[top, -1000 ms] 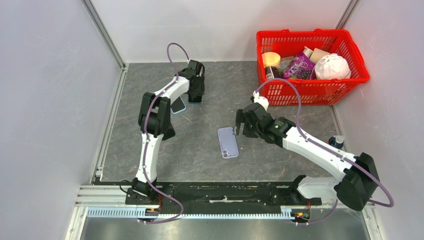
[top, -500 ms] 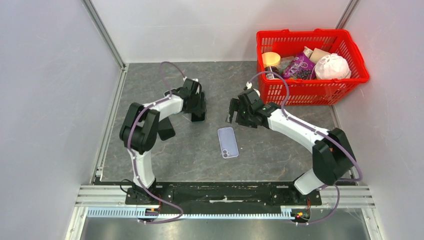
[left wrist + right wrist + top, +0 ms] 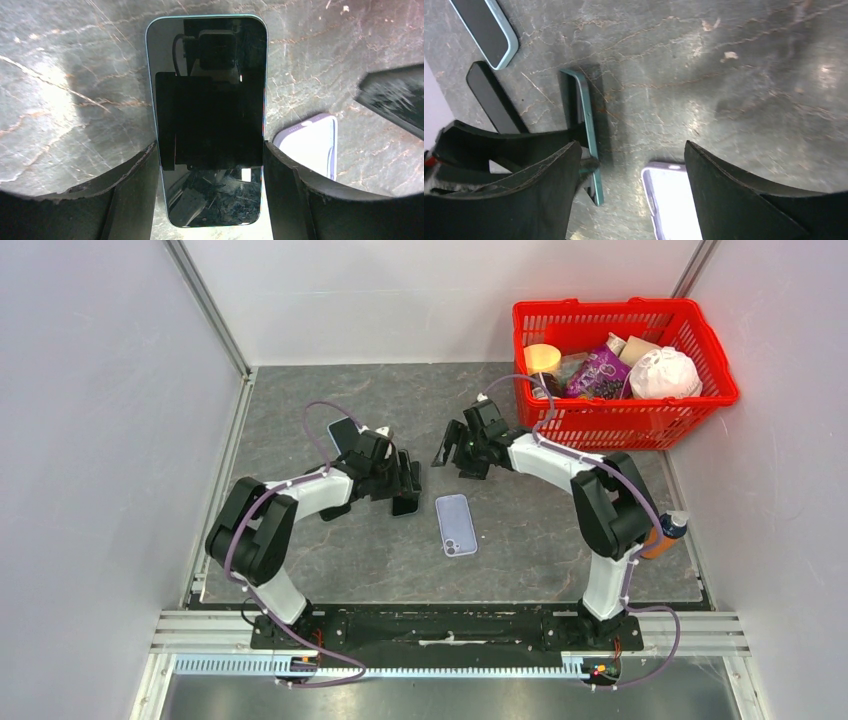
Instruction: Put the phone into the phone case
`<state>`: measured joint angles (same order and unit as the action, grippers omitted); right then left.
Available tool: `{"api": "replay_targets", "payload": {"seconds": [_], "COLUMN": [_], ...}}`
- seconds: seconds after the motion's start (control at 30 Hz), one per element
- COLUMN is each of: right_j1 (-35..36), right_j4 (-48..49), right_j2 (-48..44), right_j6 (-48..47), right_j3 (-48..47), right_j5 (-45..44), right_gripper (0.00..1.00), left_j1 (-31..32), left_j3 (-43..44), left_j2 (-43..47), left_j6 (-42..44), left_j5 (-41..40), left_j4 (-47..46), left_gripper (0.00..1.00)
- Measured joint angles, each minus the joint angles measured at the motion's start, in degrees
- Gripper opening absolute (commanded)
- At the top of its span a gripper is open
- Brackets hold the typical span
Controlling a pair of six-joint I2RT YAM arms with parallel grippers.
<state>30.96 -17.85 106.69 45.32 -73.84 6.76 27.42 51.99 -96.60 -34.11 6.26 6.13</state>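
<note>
I have the left gripper (image 3: 403, 483) pinching the phone (image 3: 210, 100) across its 2 long edges, glass toward the wrist camera. The right wrist view shows the phone raised on edge rather than flat, which I judge is so its back can be tipped down into the phone case (image 3: 456, 524). The lilac case lies flat on the table (image 3: 520, 560) just beside the held phone, between the 2 arms. Its open side is probably up, though the overhead view is too coarse for me to be sure. The right gripper (image 3: 631, 146) hangs spread wide near the case's far end with nothing between its fingers, placed, I think, to take hold of the phone. A 2nd handset (image 3: 343, 430) lies flat on the far side of the left arm. I can read no brand anywhere: the screen only mirrors the camera, and the print on the packets in the red basket (image 3: 620, 428) is too small.
</note>
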Motion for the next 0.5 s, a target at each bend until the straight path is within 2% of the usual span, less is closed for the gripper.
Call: {"api": "replay_targets", "payload": {"seconds": [0.1, 0.37, 0.5], "right_j1": [0.1, 1.3, 2.8], "right_j4": [3.1, 8.5, 10.1], "right_j2": [2.9, 6.8, 7.7], "right_j6": [1.5, 3.7, 4.4], "right_j3": [-0.5, -0.5, -0.5], "right_j5": [2.9, 7.3, 8.1], "right_gripper": [0.75, 0.72, 0.65], "left_j1": [0.7, 1.0, 1.2], "left_j3": [-1.8, -3.3, -3.4], "left_j2": [1.0, 1.3, 1.2], "left_j6": [-1.2, -3.0, -3.3], "left_j5": [0.6, 3.1, 3.5], "left_j4": [-1.8, -4.7, -5.2], "left_gripper": [0.24, 0.24, 0.24]}}
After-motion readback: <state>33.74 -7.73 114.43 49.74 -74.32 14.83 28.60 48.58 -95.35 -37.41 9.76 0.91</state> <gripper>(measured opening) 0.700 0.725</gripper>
